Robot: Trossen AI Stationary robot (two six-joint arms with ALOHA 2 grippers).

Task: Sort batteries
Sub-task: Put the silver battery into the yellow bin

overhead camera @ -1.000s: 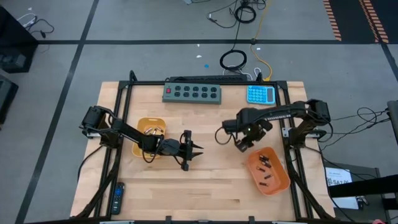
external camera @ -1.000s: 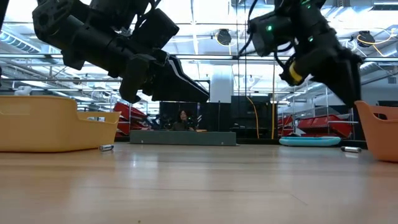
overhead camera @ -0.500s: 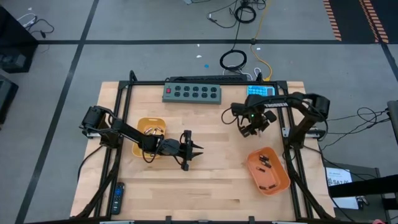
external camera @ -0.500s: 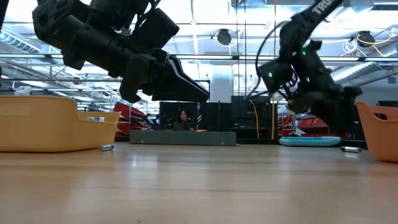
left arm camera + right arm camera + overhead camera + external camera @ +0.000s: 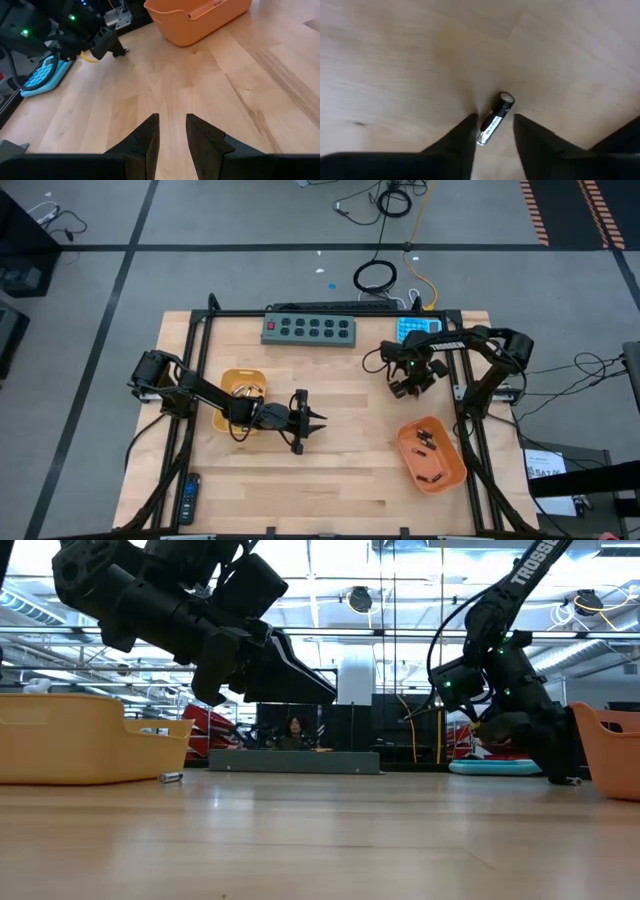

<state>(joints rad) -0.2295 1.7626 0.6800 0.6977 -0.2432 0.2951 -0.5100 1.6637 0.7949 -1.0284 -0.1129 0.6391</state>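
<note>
A small battery (image 5: 495, 117) with a silver cap lies on its side on the wood at the table's far right. My right gripper (image 5: 492, 131) points steeply down over it, open, with one finger on either side of its near end. In the high view this gripper (image 5: 404, 388) is just beyond the orange tray (image 5: 455, 475), which holds several dark batteries (image 5: 425, 442). My left gripper (image 5: 318, 421) hovers open and empty at mid-table, beside the yellow tray (image 5: 228, 380). One silver battery (image 5: 170, 777) lies on the table by the yellow tray.
A grey power strip (image 5: 309, 329) and a blue calculator (image 5: 412, 327) lie along the far edge. A black remote (image 5: 188, 496) lies at the near left corner. Bare wood stretches between the two grippers and along the near edge.
My right gripper has swung from the orange tray's far left corner toward the table's far right, and has come down until its fingertips are at the tabletop around the battery. My left arm has kept still.
</note>
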